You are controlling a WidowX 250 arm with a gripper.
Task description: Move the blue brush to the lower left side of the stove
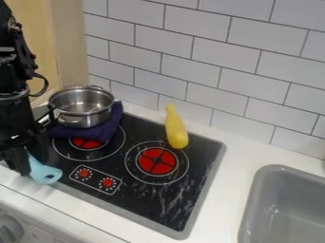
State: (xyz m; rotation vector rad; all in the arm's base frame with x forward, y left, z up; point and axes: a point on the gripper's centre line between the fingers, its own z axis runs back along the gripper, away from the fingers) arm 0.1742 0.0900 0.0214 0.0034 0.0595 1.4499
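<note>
The grey knob (9,230) sits below the gripper (29,163), closed or not I can't tell, with the blue brush (40,171) slanting at its tip; settle that gently on the stove's (143,208) lower left, clear of the dials (84,173).

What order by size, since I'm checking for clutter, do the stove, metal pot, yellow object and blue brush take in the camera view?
1. Stove
2. Metal pot
Unsure: yellow object and blue brush; the brush shows less, but its upper end is hidden.
</note>
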